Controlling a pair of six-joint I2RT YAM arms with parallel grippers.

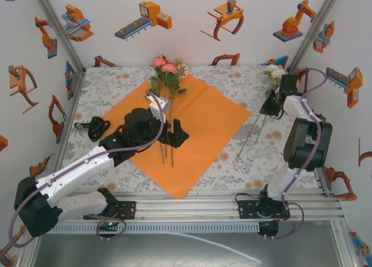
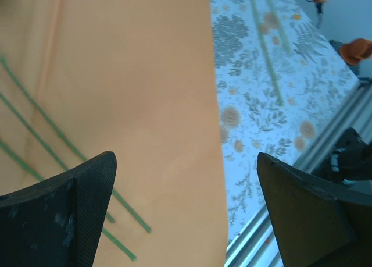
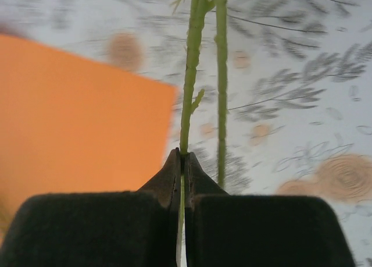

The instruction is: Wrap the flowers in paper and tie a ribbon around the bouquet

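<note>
The gathering step is under way: the right gripper (image 3: 182,160) is gripping the white flowers (image 1: 275,75) on the tablecloth (image 1: 244,162) beside the paper (image 1: 212,118), while the left gripper (image 2: 185,174) is hovering open over the pink flowers (image 1: 165,68) lying on it, so the next move is likely calling for carrying the white ones across to join them.

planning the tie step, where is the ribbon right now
In the top view the ribbon lies bunched on the tablecloth at the left, just off the left corner of the paper.
</note>
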